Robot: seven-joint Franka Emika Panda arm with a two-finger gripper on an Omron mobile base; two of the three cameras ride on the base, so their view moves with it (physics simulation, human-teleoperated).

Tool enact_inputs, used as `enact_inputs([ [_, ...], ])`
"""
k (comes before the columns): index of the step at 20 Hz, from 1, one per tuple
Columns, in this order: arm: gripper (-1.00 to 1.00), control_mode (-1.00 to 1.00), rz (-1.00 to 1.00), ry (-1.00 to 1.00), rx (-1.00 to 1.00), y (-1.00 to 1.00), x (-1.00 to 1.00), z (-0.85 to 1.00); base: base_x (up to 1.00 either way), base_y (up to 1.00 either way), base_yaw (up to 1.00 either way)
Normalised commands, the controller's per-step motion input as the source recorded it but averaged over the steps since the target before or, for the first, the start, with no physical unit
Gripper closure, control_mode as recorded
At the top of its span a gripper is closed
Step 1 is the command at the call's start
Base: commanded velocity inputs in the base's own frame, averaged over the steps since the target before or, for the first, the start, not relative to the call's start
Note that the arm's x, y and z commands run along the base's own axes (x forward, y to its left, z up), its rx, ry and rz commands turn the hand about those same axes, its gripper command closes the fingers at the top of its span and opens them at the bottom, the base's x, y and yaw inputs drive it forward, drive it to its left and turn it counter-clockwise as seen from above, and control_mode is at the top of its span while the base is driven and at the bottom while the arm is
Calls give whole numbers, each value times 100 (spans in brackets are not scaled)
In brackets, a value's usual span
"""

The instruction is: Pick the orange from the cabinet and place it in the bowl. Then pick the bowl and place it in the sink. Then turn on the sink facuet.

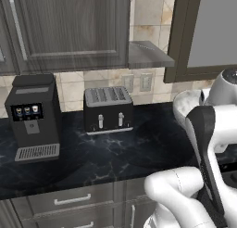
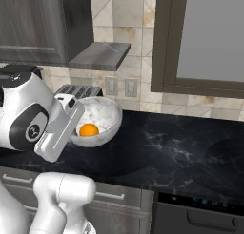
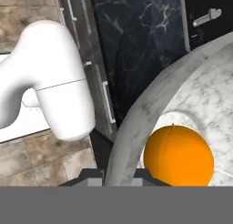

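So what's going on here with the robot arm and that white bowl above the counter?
The white Franka arm has its gripper down at the rim of the round white marbled bowl, the fingertips straddling the rim. The small bright orange already lies inside the bowl. The bowl is held up above the black marble counter beside the dark four-slot toaster. The fingers have closed on the rim.
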Motion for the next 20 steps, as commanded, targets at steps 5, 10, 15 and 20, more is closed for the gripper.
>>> enact_inputs([
  [5, 100, -100, 11, -3, -2, 1, -5, 0, 0, 0, 0],
  [10, 100, -100, 2, 0, -1, 0, -3, 0, 0, 0, 0],
  [15, 100, -100, 0, 0, 0, 0, 0, -1, 0, 0, 0],
  [20, 100, 100, 0, 0, 0, -1, -11, 0, -35, -14, 0],
])
